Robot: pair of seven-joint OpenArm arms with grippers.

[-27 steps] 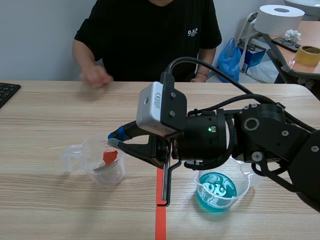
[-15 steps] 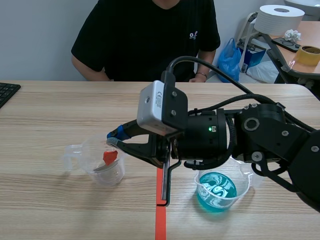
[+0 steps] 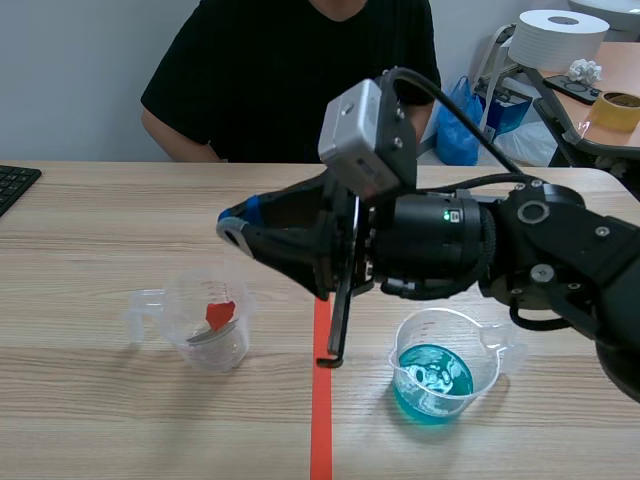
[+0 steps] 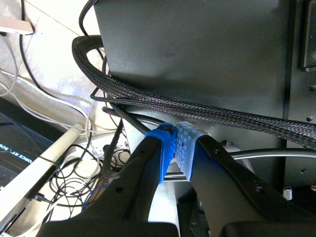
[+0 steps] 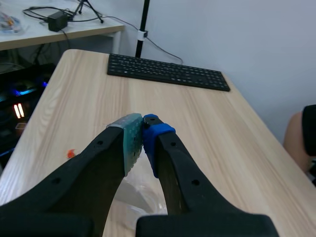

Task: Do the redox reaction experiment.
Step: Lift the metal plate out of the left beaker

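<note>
Finding: the beaker of blue liquid (image 3: 437,372) stands on the surface (image 3: 100,220) right of the tape line. The clear beaker (image 3: 205,325), well apart on the left, holds an orange-red piece (image 3: 220,313) with no liquid visible, so the two liquids appear already combined and the reaction step is judged done. The right end effector (image 3: 234,224) hangs above the clear beaker, pads pressed together on nothing. The left end effector (image 4: 175,147) is likewise closed and empty, off the surface facing cables (image 4: 163,106), and no grasp, transfer or pour remains to be done.
</note>
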